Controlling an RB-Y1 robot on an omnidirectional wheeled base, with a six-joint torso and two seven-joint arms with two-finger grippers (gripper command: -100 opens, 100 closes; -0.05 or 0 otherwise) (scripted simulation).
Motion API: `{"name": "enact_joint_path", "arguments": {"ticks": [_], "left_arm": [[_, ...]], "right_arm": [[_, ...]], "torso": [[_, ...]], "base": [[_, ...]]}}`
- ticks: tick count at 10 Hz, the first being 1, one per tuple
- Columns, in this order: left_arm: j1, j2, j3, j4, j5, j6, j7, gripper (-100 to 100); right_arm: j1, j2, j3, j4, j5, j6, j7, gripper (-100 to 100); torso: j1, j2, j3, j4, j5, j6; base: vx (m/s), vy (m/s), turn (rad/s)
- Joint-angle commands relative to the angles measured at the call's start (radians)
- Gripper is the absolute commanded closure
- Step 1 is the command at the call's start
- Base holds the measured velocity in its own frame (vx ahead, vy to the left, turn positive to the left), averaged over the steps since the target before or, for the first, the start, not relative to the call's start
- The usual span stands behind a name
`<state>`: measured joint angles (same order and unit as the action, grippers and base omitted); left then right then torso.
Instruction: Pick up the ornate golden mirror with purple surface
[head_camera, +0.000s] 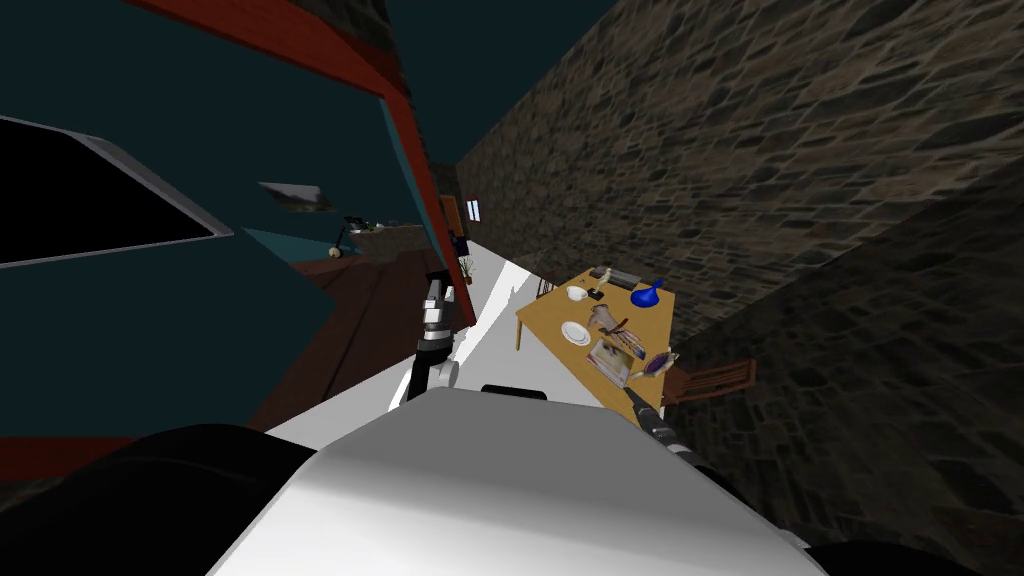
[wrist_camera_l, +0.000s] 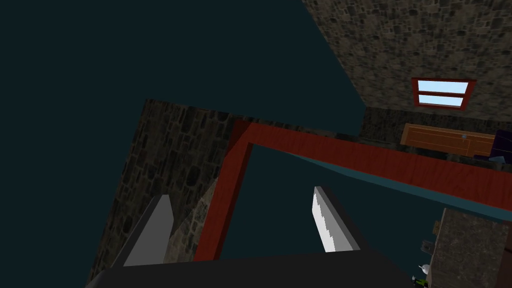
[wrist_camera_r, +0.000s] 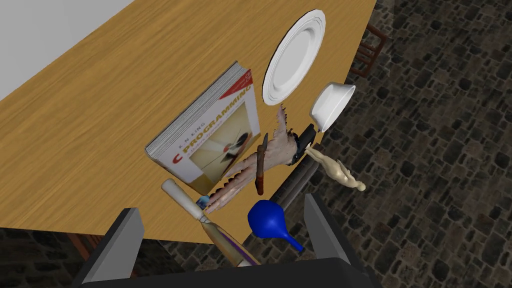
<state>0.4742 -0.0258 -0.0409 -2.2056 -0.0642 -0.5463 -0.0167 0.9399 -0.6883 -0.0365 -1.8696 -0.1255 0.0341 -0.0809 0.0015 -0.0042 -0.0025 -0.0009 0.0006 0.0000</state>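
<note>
So far: the approach looks complete, the grasp does not. The right jaws sit at the near corner of the tabletop (wrist_camera_r: 75, 125) with the mirror (wrist_camera_r: 227, 242) between them.
Mirror: seen nearly edge-on. It has a pale, smooth, rod-like handle, then a golden rim with a purple strip of face. It runs in close to the dark body of the jaws. I cannot tell whether it lies flat on the tabletop or overhangs the edge.
Right jaws: released. The flat grey fingers (wrist_camera_r: 122, 240) stand wide of the mirror on both sides, neither touching it.
Left jaws: released and empty, raised on the far side of the body, away from the tabletop.
Left to do, by my reading: close on the handle or rim, then lift. A thin, edge-on rim could slip between flat blades.
Tabletop: warm wood grain, matte.
Book (wrist_camera_r: 210, 130): a thick hardback with a glossy cover, just beyond the mirror's handle.
Plate (wrist_camera_r: 295, 57), bowl (wrist_camera_r: 331, 104): plain white, smooth, farther along.
Flask (wrist_camera_r: 267, 220): glossy blue, with a round belly and a thin neck.
Floor: plain, pale whitish-grey.
</note>
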Motion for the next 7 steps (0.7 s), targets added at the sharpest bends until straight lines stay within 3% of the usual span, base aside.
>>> {"name": "enact_joint_path", "arguments": {"ticks": [1, 7], "left_arm": [[0.000, 0.000, 0.000, 0.000, 0.000, 0.000, 0.000, 0], [0.000, 0.000, 0.000, 0.000, 0.000, 0.000, 0.000, 0]], "right_arm": [[0.022, -0.049, -0.012, 0.012, -0.013, 0.036, 0.004, -100], [0.120, -0.230, -0.056, 0.096, -0.044, 0.170, 0.058, -100]], "torso": [[0.000, 0.000, 0.000, 0.000, 0.000, 0.000], [-0.001, -0.003, -0.002, -0.001, 0.000, 0.000]], "base": [[0.058, 0.021, 0.105], [0.105, 0.006, 0.154]]}}
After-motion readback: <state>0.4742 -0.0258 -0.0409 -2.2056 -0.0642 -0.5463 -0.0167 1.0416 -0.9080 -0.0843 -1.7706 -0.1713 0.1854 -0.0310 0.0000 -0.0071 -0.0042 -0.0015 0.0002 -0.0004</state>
